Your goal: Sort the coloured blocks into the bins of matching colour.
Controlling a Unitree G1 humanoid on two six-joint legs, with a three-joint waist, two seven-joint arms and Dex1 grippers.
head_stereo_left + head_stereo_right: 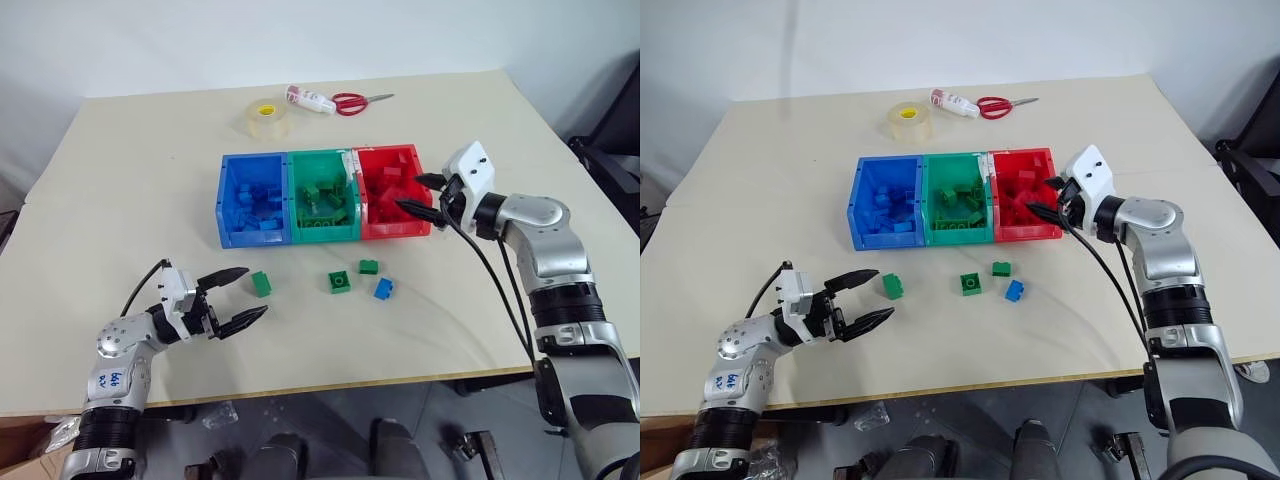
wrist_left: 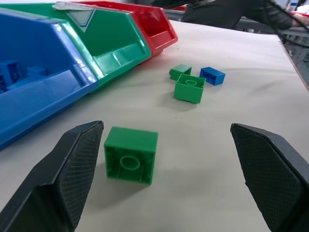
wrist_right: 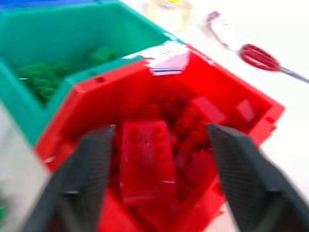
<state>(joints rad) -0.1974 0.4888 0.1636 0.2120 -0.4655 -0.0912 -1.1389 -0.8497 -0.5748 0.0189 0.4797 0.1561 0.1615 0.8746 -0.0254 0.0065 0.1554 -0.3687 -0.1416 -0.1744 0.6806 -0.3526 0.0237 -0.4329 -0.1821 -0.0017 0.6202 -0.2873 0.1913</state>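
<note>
Both grippers spread wide, four blocks loose on the table, three bins already part filled.

Nearest, the left gripper (image 1: 233, 297) holds nothing, fingers apart, a green block (image 1: 261, 284) just beyond them. Farther on lie two more green blocks (image 1: 340, 282) (image 1: 369, 267) and a blue block (image 1: 384, 288). Behind stand the blue bin (image 1: 224, 205), green bin (image 1: 293, 200) and red bin (image 1: 412, 160) — their contents jumbled, uncountable. The right gripper (image 1: 423, 195) hangs open over the red bin; a red block (image 3: 145, 154) shows blurred between its fingers — falling or resting, unclear. Farthest: tape roll (image 1: 267, 117), scissors (image 1: 353, 102).

Head pair looking forward and down over worktop (image 1: 130, 170), sharing bins (image 1: 322, 196). Left wrist low, close behind green block (image 2: 131, 154). Right wrist close above red bin (image 3: 227, 96).
</note>
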